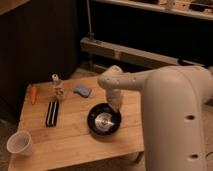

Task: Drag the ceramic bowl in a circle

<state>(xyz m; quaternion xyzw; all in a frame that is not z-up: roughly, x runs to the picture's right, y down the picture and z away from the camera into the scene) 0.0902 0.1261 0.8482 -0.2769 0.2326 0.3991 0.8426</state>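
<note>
The ceramic bowl (104, 120) is round, shallow and glossy black with pale reflections inside. It is held over the wooden table (75, 140), right of centre. My gripper (116, 106) reaches down from the white arm (150, 85) onto the bowl's far right rim. The wrist hides the fingertips. The small translucent white cup (20, 143) stands at the table's front left corner, far from the gripper.
A black ribbed bar (51, 113) lies left of the bowl. A small pale bottle (57, 88), a blue sponge (82, 91) and an orange carrot (33, 93) lie along the back. The arm's bulky white body fills the right side. Dark shelving stands behind.
</note>
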